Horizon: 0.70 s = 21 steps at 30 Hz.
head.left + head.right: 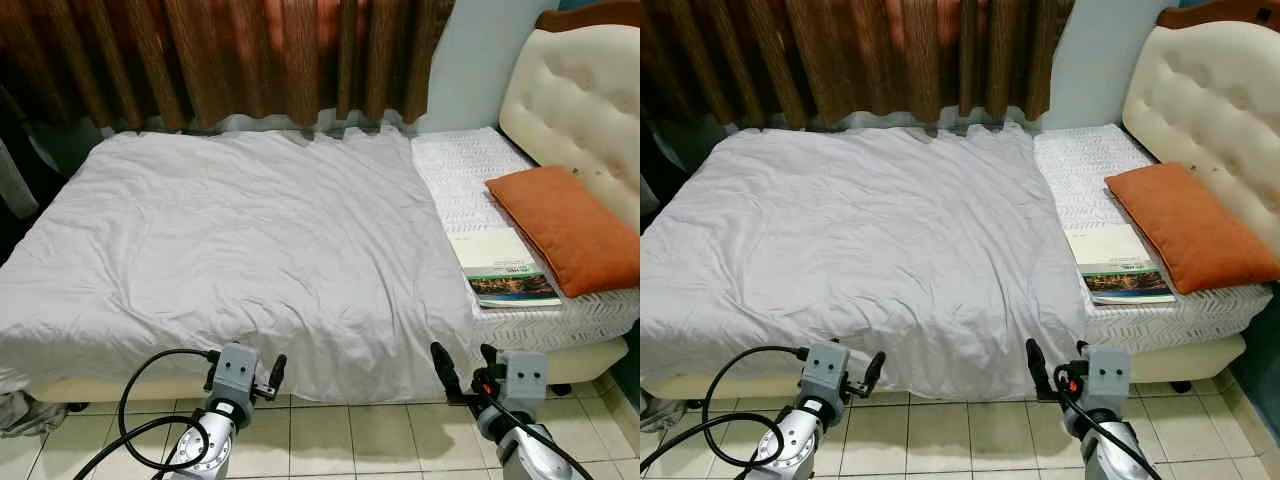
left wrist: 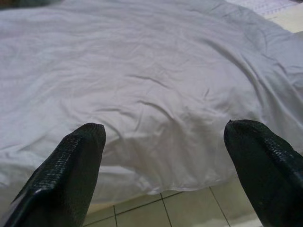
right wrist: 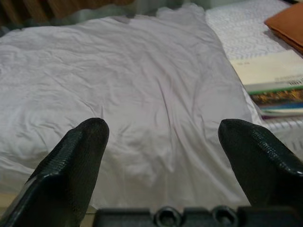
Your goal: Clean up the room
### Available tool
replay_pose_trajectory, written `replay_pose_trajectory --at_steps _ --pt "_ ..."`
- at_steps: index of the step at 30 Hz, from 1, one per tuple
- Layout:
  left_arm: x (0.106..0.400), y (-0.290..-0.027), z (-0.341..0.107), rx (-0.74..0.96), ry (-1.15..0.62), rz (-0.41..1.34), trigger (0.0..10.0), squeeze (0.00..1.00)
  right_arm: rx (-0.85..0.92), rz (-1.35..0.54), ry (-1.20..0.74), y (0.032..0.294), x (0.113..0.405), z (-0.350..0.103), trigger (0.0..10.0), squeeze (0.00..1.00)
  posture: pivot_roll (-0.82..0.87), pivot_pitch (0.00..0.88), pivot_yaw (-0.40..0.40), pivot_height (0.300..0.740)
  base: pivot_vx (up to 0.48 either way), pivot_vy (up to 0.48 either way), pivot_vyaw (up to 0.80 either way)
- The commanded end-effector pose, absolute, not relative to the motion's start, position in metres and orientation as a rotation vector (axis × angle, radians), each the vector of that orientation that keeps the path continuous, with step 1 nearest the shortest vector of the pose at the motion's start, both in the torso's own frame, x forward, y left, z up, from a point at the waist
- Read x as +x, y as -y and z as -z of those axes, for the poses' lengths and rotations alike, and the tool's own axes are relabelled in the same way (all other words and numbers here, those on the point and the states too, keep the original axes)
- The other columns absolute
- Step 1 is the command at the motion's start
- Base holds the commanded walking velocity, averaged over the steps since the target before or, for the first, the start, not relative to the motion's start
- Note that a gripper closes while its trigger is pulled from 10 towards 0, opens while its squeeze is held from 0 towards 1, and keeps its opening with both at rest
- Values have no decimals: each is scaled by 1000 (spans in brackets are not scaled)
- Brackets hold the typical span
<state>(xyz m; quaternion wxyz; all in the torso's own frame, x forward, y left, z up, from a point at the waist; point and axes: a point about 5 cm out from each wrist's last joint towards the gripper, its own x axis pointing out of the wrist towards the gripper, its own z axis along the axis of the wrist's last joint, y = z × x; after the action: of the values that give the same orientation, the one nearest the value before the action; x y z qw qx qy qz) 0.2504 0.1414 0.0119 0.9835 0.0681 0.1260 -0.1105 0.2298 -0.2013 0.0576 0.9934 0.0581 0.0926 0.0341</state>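
Jaws on your left gripper (image 2: 163, 142) and right gripper (image 3: 161, 137) are standing wide apart and gripping nothing, both hovering over the tiled floor (image 1: 330, 440) just short of the grey sheet (image 1: 240, 240) that is draping over the bed's near edge. Farther right, a book (image 1: 505, 270) is lying on the white mattress (image 1: 455, 165) beside the orange pillow (image 1: 565, 225), and its cover writing is too small for you to read.

light: even, indoor, soft | shadows: dark under bed (image 1: 560, 365) edge | focus: head views sharp, wrist views sl. soft
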Motion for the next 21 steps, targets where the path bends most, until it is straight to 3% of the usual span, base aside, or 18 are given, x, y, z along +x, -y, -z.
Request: replay_pose_trajectory --at_steps 1,3,5,8,21 --pt "274 -174 -87 113 60 23 10000 0 99 -99 -186 195 236 -61 10000 0 -80 0 20 740 0 0 0" --pt "275 -175 -81 79 27 19 10000 0 97 -111 -197 192 242 -59 10000 0 -88 0 33 740 0 0 0" --pt "291 -170 -42 73 -150 49 10000 0 151 -90 -305 189 268 -31 10000 0 -74 0 38 740 0 0 0" --pt "298 -171 -25 73 -274 62 10000 0 175 -65 -390 186 279 -14 10000 0 -78 0 41 740 0 0 0" --pt "298 -171 -25 73 -274 62 10000 0 175 -65 -390 186 279 -14 10000 0 -78 0 41 740 0 0 0"
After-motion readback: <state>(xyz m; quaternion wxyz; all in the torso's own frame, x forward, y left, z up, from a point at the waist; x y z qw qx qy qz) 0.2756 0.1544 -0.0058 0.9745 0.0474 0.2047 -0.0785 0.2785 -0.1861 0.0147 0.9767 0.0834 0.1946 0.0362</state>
